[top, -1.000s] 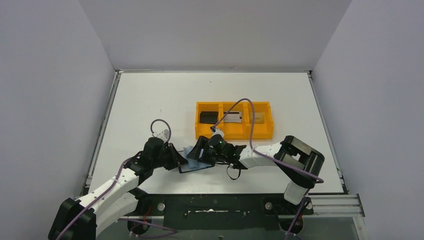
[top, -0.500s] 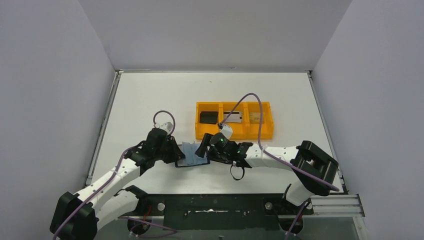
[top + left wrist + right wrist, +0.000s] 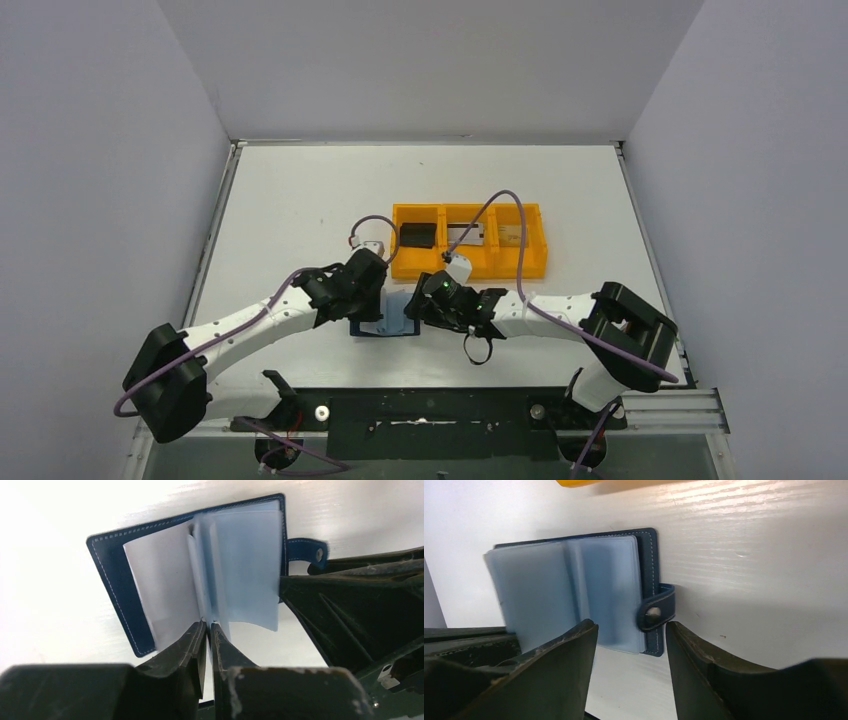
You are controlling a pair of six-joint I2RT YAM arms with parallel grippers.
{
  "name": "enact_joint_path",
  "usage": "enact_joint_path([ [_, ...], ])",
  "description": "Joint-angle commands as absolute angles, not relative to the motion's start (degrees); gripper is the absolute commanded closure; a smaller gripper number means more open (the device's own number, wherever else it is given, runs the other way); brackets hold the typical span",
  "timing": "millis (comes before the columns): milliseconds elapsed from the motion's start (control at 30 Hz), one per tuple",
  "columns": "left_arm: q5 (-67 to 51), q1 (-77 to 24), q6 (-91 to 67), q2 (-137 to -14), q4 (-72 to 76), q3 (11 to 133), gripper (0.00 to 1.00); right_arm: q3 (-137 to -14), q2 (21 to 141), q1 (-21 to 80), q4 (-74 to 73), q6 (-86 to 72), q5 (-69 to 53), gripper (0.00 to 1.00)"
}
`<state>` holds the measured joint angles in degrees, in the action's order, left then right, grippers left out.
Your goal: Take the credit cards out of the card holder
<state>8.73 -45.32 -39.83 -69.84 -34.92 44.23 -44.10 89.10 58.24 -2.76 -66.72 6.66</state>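
**Arm pose.** We find the left arm [image 3: 250, 325] reaching from its base at the near left corner, right and away across the table [image 3: 290, 200]. The right arm [image 3: 545, 305] reaches in from its base at the near right corner, pointing left. The two wrists face each other over the card holder [image 3: 165, 575].

**Jaws.** We read the left gripper [image 3: 207, 626] as closed: only a thin slit shows between its fingers. Its tips sit at the near edge of the middle sleeves. We cannot tell whether a sleeve is pinched there. The right gripper [image 3: 631, 626] has its jaws well apart and holds nothing. The closing tab [image 3: 656, 611] lies in line with the gap, just beyond the tips.

**Card holder.** It lies open and flat on the near middle of the table, between the grippers and just near of the left end of the orange tray [image 3: 420, 208]. Its cover is dark navy with pale stitching. The pale blue sleeves [image 3: 245, 565] fan out from the spine. The tab projects from the right edge.

**Credit cards.** The tray holds one card per compartment: a black card [image 3: 417, 235] on the left, a silver-grey card [image 3: 467, 236] in the middle and a gold-tan card [image 3: 514, 236] on the right.
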Motion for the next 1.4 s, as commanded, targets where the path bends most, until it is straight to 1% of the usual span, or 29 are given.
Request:
enact_joint_path([
  [0, 13.73, -48.09, -39.44, -72.06, -36.08, 49.14, 0.88, -42.6, 89.51, 57.34, 2.07, -67.32, 6.88, 0.51],
  [67, 13.5, -49.72, -39.75, -73.98, -35.26, 50.26, 0.83, -41.73, 90.25, 56.99, 4.08, -67.56, 5.32, 0.59],
  [167, 11.79, -51.68, -40.18, -76.23, -33.13, 51.33, 0.72, -40.37, 90.85, 56.76, 7.45, -68.35, 3.77, 0.64],
  [267, 9.29, -53.14, -40.7, -77.88, -29.86, 51.06, 0.68, -39.12, 91.05, 56.76, 9.53, -69.18, 3.09, 0.64],
  [367, 7.66, -53.7, -41.42, -79.02, -27.83, 50.25, 0.67, -38.24, 90.55, 56.77, 9.78, -69.73, 3.26, 0.64],
  [567, 10.26, -53.88, -42.54, -76.51, -27.99, 48.99, 0.65, -36.57, 86.82, 56.72, 6.86, -70.15, 6.31, 0.62],
  [700, 15.21, -53.39, -44.23, -73.14, -30.52, 47.76, 0.58, -37.63, 84.01, 56.82, 3.23, -68.87, 8.8, 0.61],
  [800, 15.03, -51.25, -45.21, -70.18, -30.76, 45.46, 0.53, -39.69, 82.87, 57.18, 0.84, -67.06, 10.06, 0.59],
  [933, 9.39, -45.46, -45.14, -64.83, -27.7, 41.22, 0.52, -42.35, 83.54, 57.54, 1.71, -63.79, 7.9, 0.59],
  [1033, 2.34, -40.89, -45.35, -60.53, -21.9, 36.98, 0.52, -44.93, 85.65, 58.08, 3.33, -61.92, 5.25, 0.61],
  [1100, -1.13, -39.66, -46.32, -58.17, -18.45, 33.9, 0.52, -46.8, 87.52, 58.63, 3.67, -61.28, 4.56, 0.62],
  [1267, -3.48, -38.78, -47.89, -55.75, -15.33, 31.2, 0.51, -50.32, 91.78, 59.47, 2.96, -60.58, 3.53, 0.64],
  [1367, -4.01, -38.6, -48.07, -55.31, -14.7, 30.78, 0.51, -51.41, 93.6, 59.39, -0.14, -61.45, 4.7, 0.65],
])
